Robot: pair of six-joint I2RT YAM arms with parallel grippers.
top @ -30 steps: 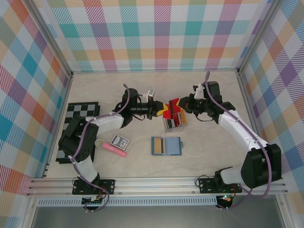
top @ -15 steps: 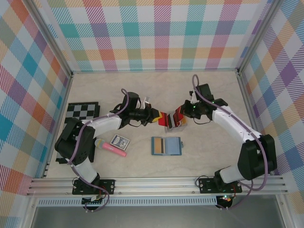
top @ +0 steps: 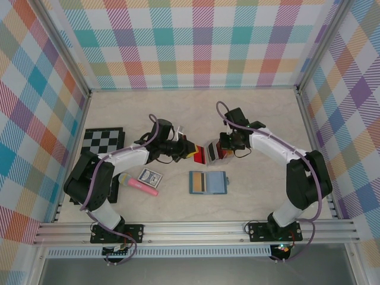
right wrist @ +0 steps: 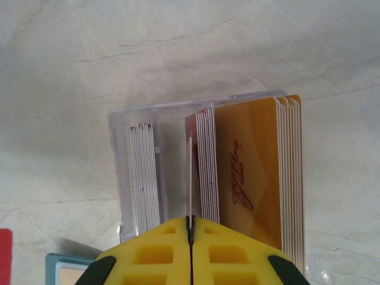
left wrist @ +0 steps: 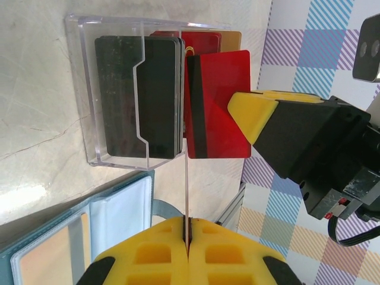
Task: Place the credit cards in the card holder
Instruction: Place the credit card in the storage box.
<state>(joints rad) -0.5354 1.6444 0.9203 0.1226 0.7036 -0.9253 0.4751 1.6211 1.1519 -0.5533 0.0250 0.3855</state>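
Observation:
A clear case [top: 212, 153] in mid-table holds upright stacks of credit cards: black ones [left wrist: 136, 95] and gold ones [right wrist: 249, 178]. My left gripper [top: 191, 150] is left of the case, shut on one thin card seen edge-on [left wrist: 187, 178]. Opposite it, my right gripper [top: 222, 148] is just opening on a red card [left wrist: 219, 101], which appears edge-on [right wrist: 190, 178] over the case between the stacks. The teal card holder [top: 208, 182] lies open and flat just in front of the case, pale pockets up [left wrist: 71, 237].
A blue-and-white playing-card box [top: 149, 176] and a pink stick [top: 139, 184] lie left of the holder. A black-and-white chessboard [top: 101, 142] sits at the far left. Checked walls enclose the table on three sides.
Both grippers have come down and toward the near side with their cards. The right gripper has turned downward over the clear case, and the left gripper has closed fully on its card.

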